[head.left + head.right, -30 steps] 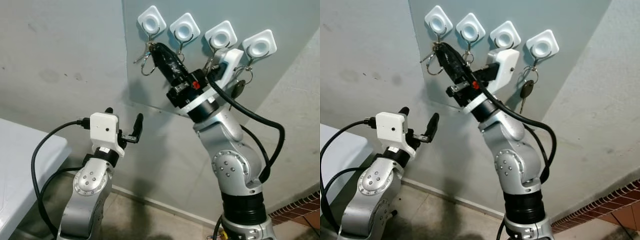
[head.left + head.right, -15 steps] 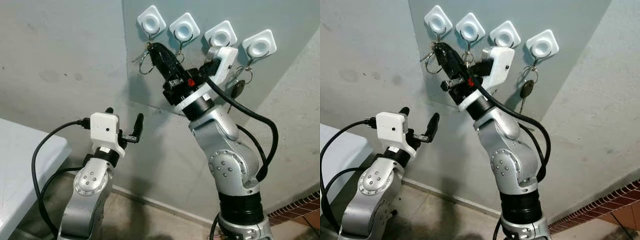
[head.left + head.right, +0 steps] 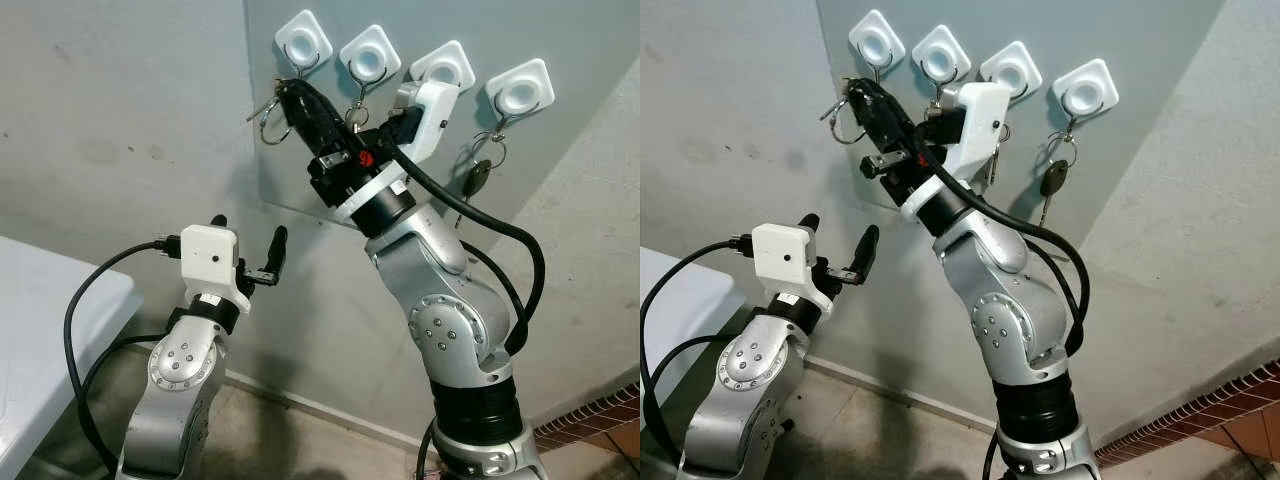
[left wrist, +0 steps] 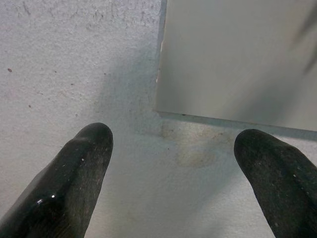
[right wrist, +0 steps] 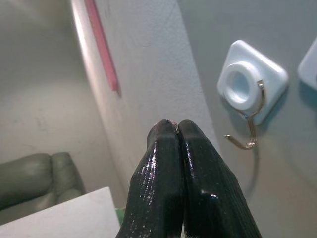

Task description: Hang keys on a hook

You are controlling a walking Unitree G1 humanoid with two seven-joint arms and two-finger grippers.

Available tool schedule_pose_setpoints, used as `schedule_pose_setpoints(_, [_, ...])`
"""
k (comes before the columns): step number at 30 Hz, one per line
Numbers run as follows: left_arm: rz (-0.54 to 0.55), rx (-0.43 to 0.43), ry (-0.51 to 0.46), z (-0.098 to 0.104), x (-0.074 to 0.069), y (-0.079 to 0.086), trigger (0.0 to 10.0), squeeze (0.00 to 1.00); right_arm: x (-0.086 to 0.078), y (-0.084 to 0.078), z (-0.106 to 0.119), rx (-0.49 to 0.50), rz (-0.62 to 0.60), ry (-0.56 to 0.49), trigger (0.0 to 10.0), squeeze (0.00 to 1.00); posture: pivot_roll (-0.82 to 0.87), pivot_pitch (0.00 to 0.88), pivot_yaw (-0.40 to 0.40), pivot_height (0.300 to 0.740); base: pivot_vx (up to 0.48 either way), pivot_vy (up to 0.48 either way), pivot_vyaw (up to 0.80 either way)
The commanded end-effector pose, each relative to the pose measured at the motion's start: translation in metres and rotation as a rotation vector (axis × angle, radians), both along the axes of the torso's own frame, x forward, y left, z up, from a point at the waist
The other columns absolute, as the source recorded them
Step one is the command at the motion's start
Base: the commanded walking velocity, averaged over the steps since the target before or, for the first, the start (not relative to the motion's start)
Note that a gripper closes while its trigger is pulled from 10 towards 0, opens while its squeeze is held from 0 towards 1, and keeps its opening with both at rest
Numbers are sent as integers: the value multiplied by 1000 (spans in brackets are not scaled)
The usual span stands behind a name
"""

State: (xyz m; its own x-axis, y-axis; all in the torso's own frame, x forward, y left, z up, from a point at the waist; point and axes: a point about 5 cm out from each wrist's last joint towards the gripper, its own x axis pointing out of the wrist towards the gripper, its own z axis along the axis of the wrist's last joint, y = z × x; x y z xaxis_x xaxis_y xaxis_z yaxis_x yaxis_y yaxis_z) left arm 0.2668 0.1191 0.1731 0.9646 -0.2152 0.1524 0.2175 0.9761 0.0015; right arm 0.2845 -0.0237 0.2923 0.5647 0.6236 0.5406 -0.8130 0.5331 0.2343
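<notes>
Left eye view: the right arm was offering a key ring up to the leftmost hook.

Against the grey wall panel (image 3: pixel 520 40) with its four white hooks, the right gripper (image 3: pixel 285 92) sat just below the leftmost hook (image 3: pixel 303 42), fingers pinched tight on the keys (image 3: pixel 268 112), whose ring dangled just beside that hook. The left gripper (image 3: pixel 248 240) waited well below it, fingers spread wide and empty. Judged step: approach; next, the ring needs lifting over the wire tip, then release.

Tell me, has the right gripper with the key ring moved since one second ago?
Yes. The right gripper moved toward the robot's left, now beside the leftmost white hook.
</notes>
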Motion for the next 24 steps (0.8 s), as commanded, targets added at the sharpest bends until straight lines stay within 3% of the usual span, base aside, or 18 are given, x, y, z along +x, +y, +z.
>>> schedule_pose_setpoints(1, [-12,-2,-6,2,-1,-3,10000,0,-10,16,19,68,83,-43,10000,0,-3,122,-58,740,0,0,0])
schedule_pose_setpoints(7, [-15,-3,-4,2,-1,-3,10000,0,-12,20,25,101,140,-44,10000,0,-3,125,-60,740,0,0,0])
schedule_pose_setpoints(24, [-11,-7,-2,1,-2,-4,10000,0,2,27,38,109,66,-47,10000,0,2,125,-67,740,0,0,0])
